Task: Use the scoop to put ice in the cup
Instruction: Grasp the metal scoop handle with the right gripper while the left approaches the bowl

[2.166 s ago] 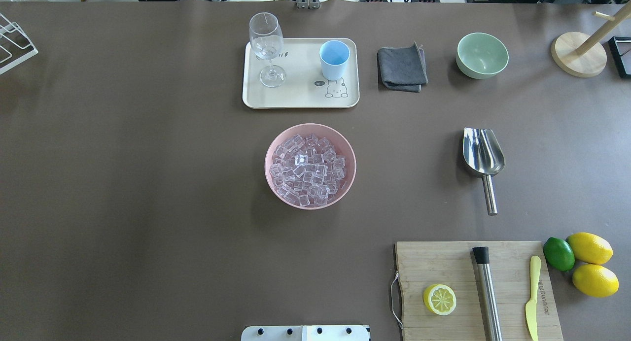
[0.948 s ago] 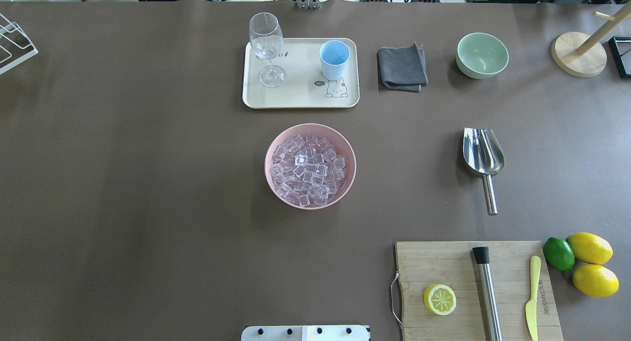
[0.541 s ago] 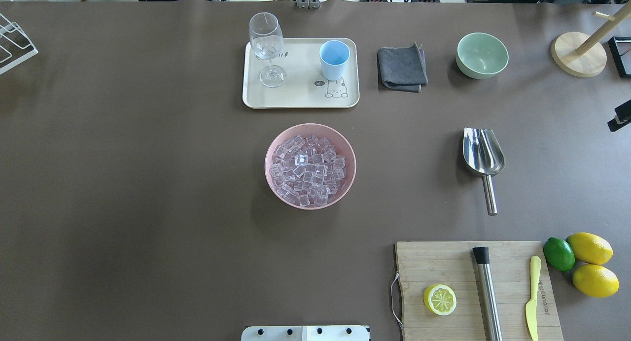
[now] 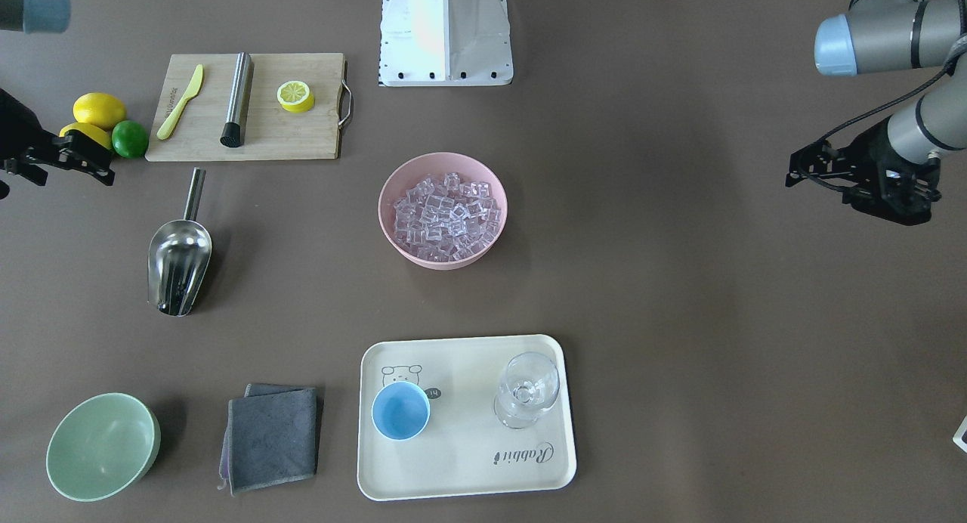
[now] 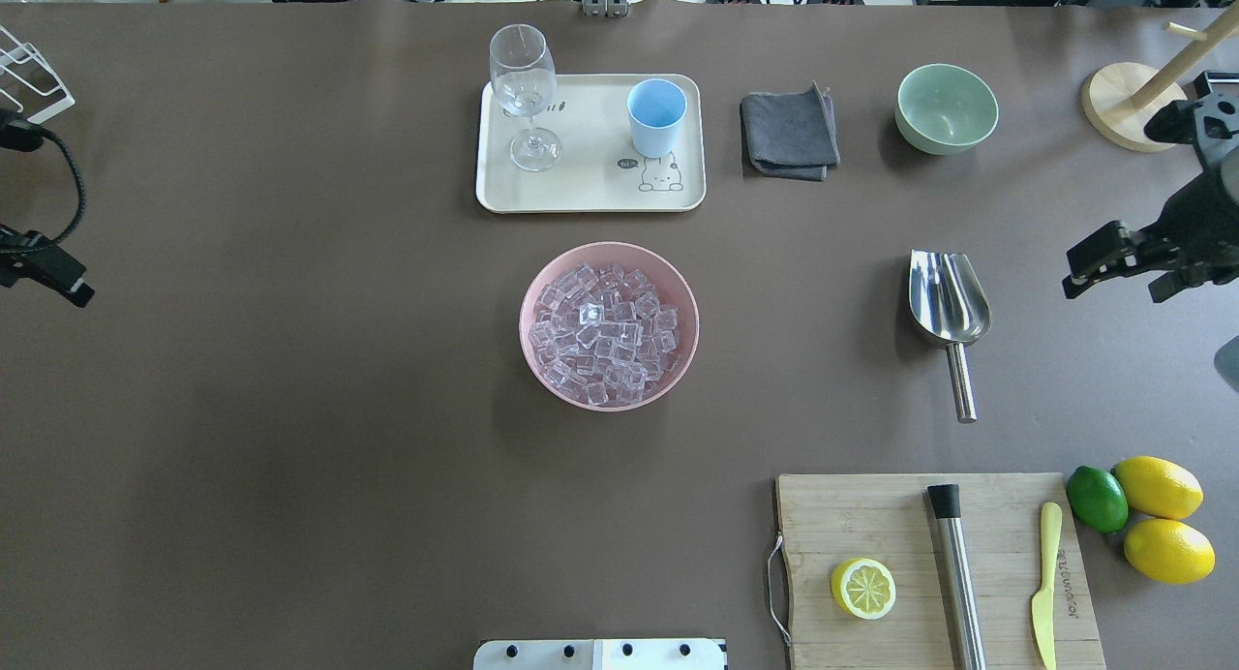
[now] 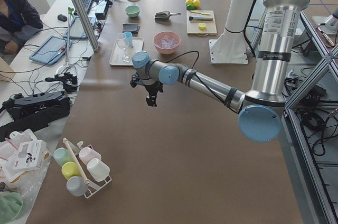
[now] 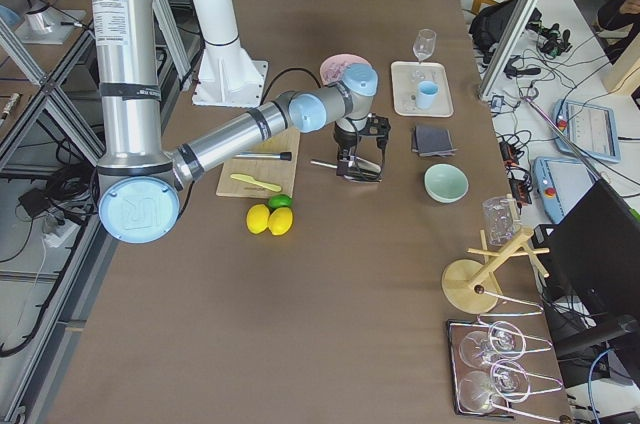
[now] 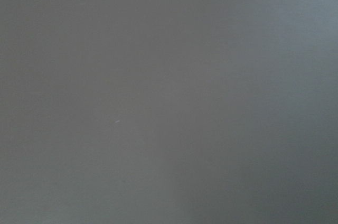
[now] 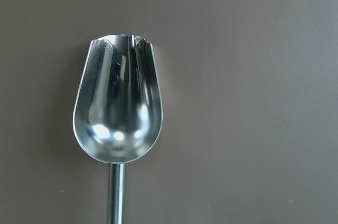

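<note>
The ice (image 5: 608,331) is a heap of clear cubes filling the pink bowl (image 5: 528,292) at the table's middle. The light-blue cup (image 5: 657,116) stands upright and empty on the cream tray (image 5: 590,194) behind the bowl. The steel scoop (image 5: 949,307) lies flat on the table to the right, with its handle toward me. It is left of centre in the right wrist view (image 9: 119,113). My right gripper (image 5: 1113,275) hangs above the table to the scoop's right, open and empty. My left gripper (image 5: 44,271) is at the far left edge, holding nothing; its jaws are unclear.
A wine glass (image 5: 524,94) shares the tray with the cup. A grey cloth (image 5: 789,133) and a green bowl (image 5: 946,108) lie at the back right. A cutting board (image 5: 871,515) holds a steel rod (image 5: 956,573), a knife and a lemon half. Lemons (image 5: 1157,488) lie beside it.
Both arms have come into the overhead view from its side edges. The right gripper has moved in toward the scoop. The objects on the table have not moved.
</note>
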`<state>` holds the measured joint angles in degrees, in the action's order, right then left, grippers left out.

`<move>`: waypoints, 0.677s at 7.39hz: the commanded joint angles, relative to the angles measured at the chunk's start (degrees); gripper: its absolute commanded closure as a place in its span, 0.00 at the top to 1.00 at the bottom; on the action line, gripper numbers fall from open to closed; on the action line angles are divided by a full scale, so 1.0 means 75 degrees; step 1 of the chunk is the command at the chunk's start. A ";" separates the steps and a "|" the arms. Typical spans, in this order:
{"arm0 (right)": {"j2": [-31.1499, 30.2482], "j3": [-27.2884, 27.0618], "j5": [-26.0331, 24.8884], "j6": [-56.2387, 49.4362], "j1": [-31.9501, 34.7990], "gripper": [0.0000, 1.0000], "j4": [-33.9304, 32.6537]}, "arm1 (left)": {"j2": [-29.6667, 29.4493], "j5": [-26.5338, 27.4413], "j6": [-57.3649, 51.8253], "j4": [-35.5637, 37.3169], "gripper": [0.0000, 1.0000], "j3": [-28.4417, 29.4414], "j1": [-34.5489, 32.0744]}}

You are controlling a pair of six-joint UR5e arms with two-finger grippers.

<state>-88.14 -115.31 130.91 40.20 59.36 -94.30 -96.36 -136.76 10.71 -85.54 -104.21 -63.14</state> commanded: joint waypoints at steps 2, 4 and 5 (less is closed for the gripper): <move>-0.0049 0.0290 -0.1186 0.2296 -0.1946 1.00 0.1606 | -0.0266 -0.0011 0.0002 -0.2813 0.99 -0.0121 0.1491; -0.0038 0.0726 -0.1317 0.2714 -0.2311 1.00 0.2389 | -0.0277 -0.0035 -0.0079 -0.3881 0.99 -0.0098 0.1749; -0.0014 0.0854 -0.1329 0.2714 -0.2359 1.00 0.2389 | -0.0254 0.0023 -0.0080 -0.4595 0.99 -0.0051 0.2064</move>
<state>-88.44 -110.92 121.69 59.18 43.23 -78.39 -98.40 -136.96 10.39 -111.37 -105.05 -50.89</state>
